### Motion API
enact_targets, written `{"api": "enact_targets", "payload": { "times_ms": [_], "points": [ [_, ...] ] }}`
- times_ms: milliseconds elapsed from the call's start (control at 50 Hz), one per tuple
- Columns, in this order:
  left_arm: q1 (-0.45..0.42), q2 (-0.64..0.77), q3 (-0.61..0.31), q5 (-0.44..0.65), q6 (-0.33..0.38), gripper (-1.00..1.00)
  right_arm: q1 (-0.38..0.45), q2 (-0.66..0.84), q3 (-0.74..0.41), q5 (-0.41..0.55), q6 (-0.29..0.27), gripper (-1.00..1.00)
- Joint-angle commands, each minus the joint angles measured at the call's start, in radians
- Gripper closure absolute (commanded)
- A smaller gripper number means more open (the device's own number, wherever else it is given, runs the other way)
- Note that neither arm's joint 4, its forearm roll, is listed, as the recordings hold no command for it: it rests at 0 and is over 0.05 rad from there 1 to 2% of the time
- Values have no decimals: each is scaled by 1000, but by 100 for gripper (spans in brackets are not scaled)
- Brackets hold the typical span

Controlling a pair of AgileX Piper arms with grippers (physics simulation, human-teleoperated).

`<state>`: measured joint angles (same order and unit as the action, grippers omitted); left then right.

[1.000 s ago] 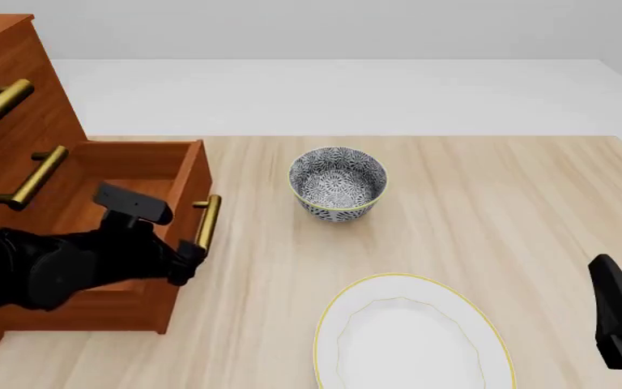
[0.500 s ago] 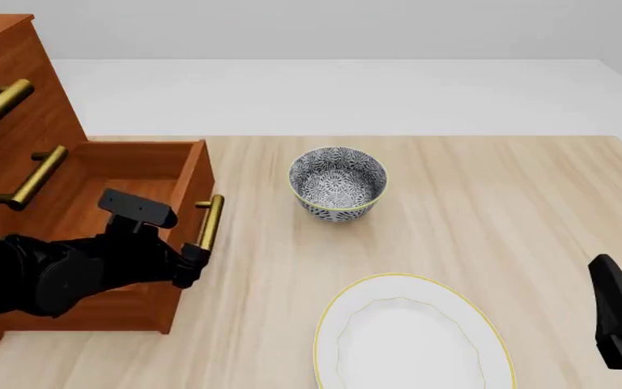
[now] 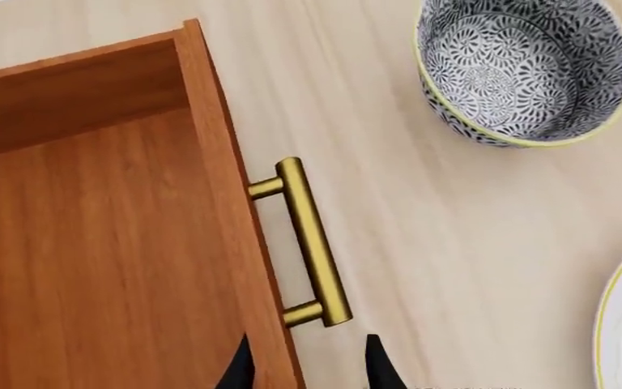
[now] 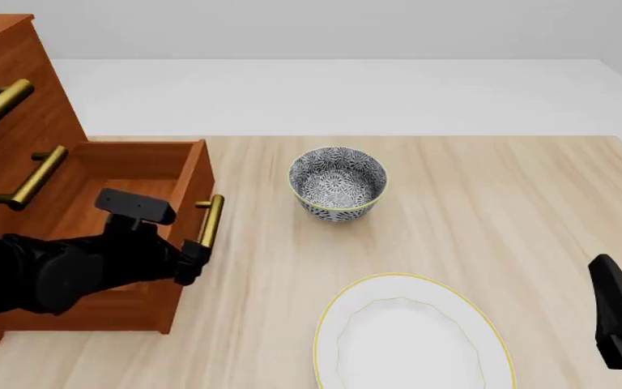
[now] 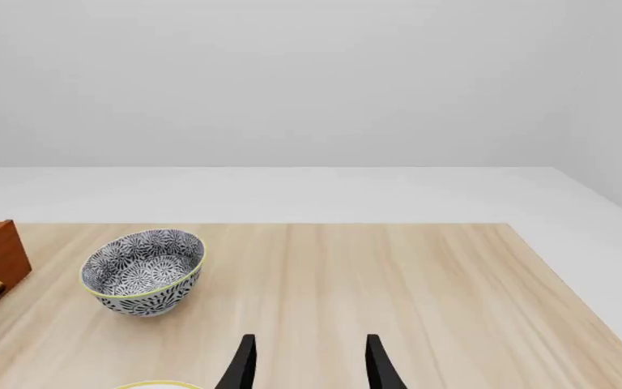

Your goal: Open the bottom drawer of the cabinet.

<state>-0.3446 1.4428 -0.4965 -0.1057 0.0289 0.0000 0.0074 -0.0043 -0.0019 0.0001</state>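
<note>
though partly cropped, fingers apparently straddle the bottom drawer.

You see a reddish-brown wooden cabinet with brass-gold bar handles, its bottom drawer plain brown wood inside. The bowl has a black-and-white floral pattern and yellow rim. The plate is white, gold-edged. The table is pale wood.
</note>
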Motion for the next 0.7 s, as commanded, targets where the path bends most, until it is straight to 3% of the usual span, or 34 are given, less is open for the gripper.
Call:
{"api": "enact_targets", "payload": {
  "times_ms": [20,700],
  "points": [
    [-63,-72,-18,65,-49,-100,0,0,0,0,0,-100],
    [-4,-293,-115,252,36,-100,0,0,0,0,0,-100]
  ]
}}
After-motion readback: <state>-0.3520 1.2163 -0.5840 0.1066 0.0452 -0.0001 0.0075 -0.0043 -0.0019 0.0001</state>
